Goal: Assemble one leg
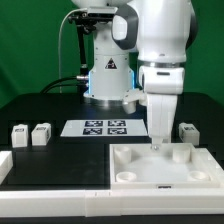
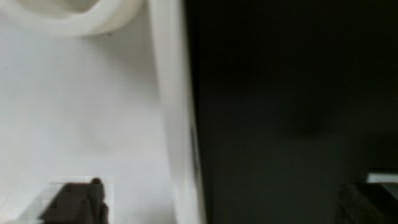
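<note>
My gripper [image 1: 157, 141] hangs low over the far edge of the large flat white square piece [image 1: 140, 168], which has round corner sockets. In the wrist view the gripper [image 2: 228, 203] is open and empty. One dark fingertip [image 2: 73, 202] is over the white piece [image 2: 89, 110] and the other is over the black table, so the jaws straddle its edge. A socket ring [image 2: 93, 14] shows on the piece. Two legs [image 1: 18, 134] [image 1: 41, 133] stand at the exterior view's left, and a third leg [image 1: 187, 131] at its right, close to the gripper.
The marker board [image 1: 105, 127] lies on the black table in front of the robot base [image 1: 108, 82]. A white L-shaped wall [image 1: 50, 177] runs along the front left. The table's front edge is near the bottom of the exterior view.
</note>
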